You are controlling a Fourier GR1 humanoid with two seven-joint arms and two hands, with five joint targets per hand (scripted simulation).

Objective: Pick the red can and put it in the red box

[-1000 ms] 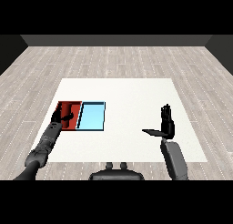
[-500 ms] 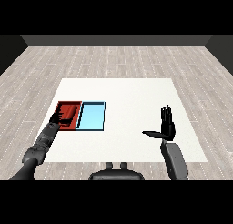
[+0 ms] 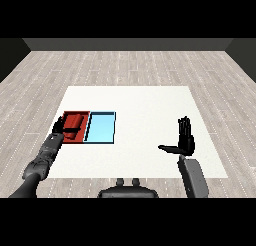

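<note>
Left hand [image 3: 61, 127] at red tray [image 3: 66, 115], grip on red can [image 3: 75, 122] unclear; right hand [image 3: 184, 140] spread wide, well to the right of blue tray [image 3: 101, 128]

One flat white square surface [image 3: 140, 105] carries two shallow rectangular trays: one red tray [image 3: 66, 114] and, touching its right side, one light blue tray [image 3: 101, 128]. One red cylindrical can [image 3: 75, 123] lies inside the red tray. Two black robot hands show: one [image 3: 59, 126] at the red tray's left edge, one [image 3: 184, 142] well to the right of the light blue tray.
</note>
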